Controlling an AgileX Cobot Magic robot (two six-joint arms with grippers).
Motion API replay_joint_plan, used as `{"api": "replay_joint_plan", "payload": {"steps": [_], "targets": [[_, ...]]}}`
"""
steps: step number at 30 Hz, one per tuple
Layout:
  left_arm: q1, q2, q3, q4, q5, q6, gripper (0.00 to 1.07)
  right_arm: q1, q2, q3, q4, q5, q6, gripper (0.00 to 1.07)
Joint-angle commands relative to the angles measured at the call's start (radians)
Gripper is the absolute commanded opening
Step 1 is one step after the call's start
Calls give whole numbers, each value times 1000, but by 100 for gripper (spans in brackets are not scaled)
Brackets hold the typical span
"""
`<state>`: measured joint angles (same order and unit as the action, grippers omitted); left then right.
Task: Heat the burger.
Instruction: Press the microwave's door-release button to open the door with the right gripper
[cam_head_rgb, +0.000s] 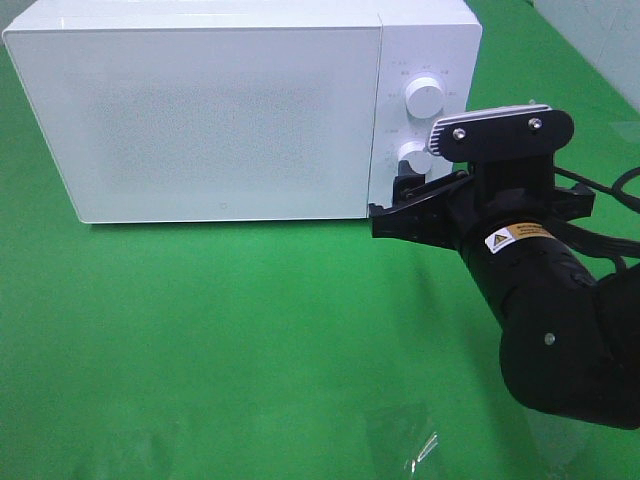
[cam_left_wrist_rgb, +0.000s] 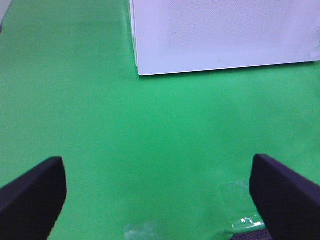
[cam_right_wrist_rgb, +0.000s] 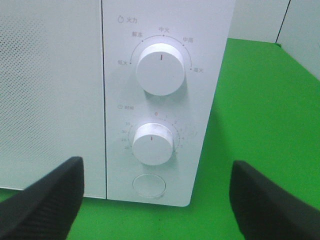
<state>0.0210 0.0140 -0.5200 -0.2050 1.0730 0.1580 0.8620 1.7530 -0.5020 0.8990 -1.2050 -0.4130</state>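
A white microwave (cam_head_rgb: 200, 120) stands on the green cloth (cam_head_rgb: 200, 330), its door (cam_head_rgb: 190, 120) shut flat against the body. The burger shows in none of the views. The door's dotted panel is too opaque to tell whether it sits inside.

To the right of the door is the control panel (cam_right_wrist_rgb: 155, 100) with two white knobs. The upper knob (cam_right_wrist_rgb: 161, 67) has its marker line pointing straight up. The lower knob (cam_right_wrist_rgb: 152, 142), directly beneath it, also has its line upright, towards the zero of its dial. Below that knob, at the bottom of the panel, is a round button (cam_right_wrist_rgb: 148, 185).

The right gripper (cam_head_rgb: 400, 200) is in front of the microwave's lower right corner, level with the lower knob, and faces the panel. In the right wrist view its fingers (cam_right_wrist_rgb: 45, 200) stand wide apart with the lower knob and button showing between them, and they hold nothing. It seems to stop just short of the panel, though the high view is too crowded to be sure. The black right arm (cam_head_rgb: 560, 330) reaches in from the microwave's front right.

The left gripper (cam_left_wrist_rgb: 157, 162) hangs over bare cloth in front of the microwave's left corner, well apart from it, its fingers spread wide and empty. A patch of clear tape (cam_head_rgb: 410, 440) lies on the cloth, well in front of the microwave.
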Motion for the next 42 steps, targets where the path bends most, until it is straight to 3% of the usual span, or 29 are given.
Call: {"api": "replay_joint_plan", "payload": {"steps": [1,7,11,13,16,17,20,21,22,23,28,35,39,42], "targets": [[-3,-3,2,-1,-10,-9,91,2,21,-8,1,-55,29,76],[-3,-3,2,-1,-10,-9,91,2,33,-8,1,-50,211,74],[-3,-3,2,-1,-10,-9,91,2,33,-8,1,-50,436,64],[-3,-3,2,-1,-10,-9,91,2,33,-8,1,-6,742,48],[-3,-3,2,-1,-10,-9,91,2,33,-8,-4,18,933,38],[-3,-3,2,-1,-10,-9,91,2,33,-7,-10,36,1100,27],[-3,-3,2,-1,-10,-9,91,2,33,-7,-15,45,1183,21],[-3,-3,2,-1,-10,-9,91,2,33,-7,-25,56,1308,11],[-3,-3,2,-1,-10,-9,91,2,33,-7,-25,56,1308,11],[-3,-3,2,-1,-10,-9,91,2,33,-7,-28,64,1410,2],[-3,-3,2,-1,-10,-9,91,-2,33,-7,-29,170,1590,0],[-3,-3,2,-1,-10,-9,91,-4,51,-8,-29,226,1612,0],[-3,-3,2,-1,-10,-9,91,-67,77,-13,-108,257,1647,0],[-3,-3,2,-1,-10,-9,91,-131,111,-45,-241,263,1726,0]]}}
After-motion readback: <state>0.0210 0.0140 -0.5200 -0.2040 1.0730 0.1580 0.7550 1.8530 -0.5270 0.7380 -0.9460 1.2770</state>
